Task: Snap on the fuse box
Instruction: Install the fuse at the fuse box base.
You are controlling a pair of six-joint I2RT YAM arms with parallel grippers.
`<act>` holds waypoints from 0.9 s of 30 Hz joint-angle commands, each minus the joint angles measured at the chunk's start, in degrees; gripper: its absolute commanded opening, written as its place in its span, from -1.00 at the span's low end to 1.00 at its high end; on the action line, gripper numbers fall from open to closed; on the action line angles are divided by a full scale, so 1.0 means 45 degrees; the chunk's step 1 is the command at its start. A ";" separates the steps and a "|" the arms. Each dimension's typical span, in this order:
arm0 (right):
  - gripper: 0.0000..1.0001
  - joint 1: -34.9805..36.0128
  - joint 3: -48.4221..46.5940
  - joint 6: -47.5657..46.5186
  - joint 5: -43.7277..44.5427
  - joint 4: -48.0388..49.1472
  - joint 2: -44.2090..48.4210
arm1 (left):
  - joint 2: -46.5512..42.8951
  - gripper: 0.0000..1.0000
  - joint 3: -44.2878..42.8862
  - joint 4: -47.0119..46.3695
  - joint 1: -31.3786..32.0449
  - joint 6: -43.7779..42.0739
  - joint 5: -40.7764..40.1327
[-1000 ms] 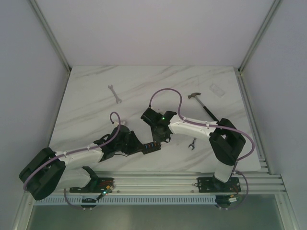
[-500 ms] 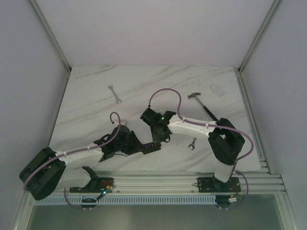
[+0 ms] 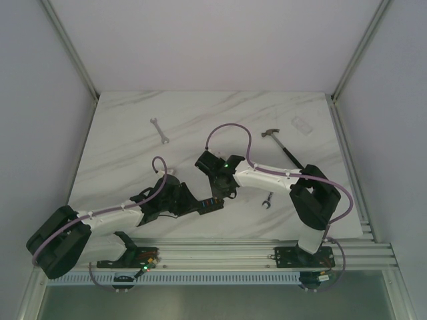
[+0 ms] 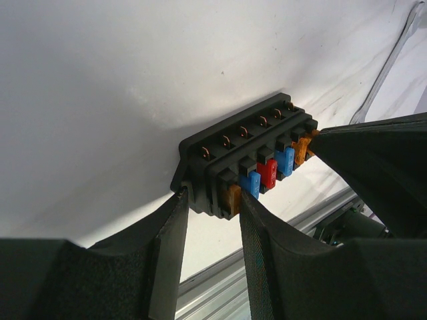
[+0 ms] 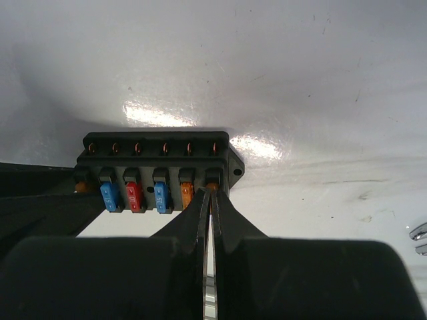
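Now, fuse box (image 4: pixel 247 160) sits on bench (image 5: pixel 300 67), between both pincers. Left pincer (image 4: pixel 212 200) grasps one end of box. Right pincer (image 5: pixel 211 193) clenched, tips on end fuse (image 5: pixel 212 179). I judge box light, rigid, slippery plastic; grip side walls, not fuses.

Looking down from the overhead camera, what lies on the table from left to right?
Long wrench → fuse box → small wrench → clear piece. The hammer stretches across the last two, so it has no clear place in the order.
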State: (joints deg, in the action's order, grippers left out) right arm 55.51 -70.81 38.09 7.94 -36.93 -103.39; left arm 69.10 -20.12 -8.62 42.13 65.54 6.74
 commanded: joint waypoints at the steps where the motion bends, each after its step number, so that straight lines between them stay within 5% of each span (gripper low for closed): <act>1: -1.00 0.0190 0.2740 -0.0077 0.0081 -0.1020 -0.3357 | 0.0006 -0.08 0.0273 0.0009 0.0130 0.0101 -0.0073; 27: -1.00 0.0194 0.1151 -0.1269 0.0183 -0.1627 -0.5808 | 0.0243 -0.08 0.0127 -0.0015 0.0088 0.0123 -0.0420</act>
State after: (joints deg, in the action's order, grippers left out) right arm 55.99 -75.61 33.41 8.19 -41.25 -107.55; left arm 69.17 -19.94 -8.91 42.13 65.98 6.48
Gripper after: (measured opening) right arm 0.065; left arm 0.459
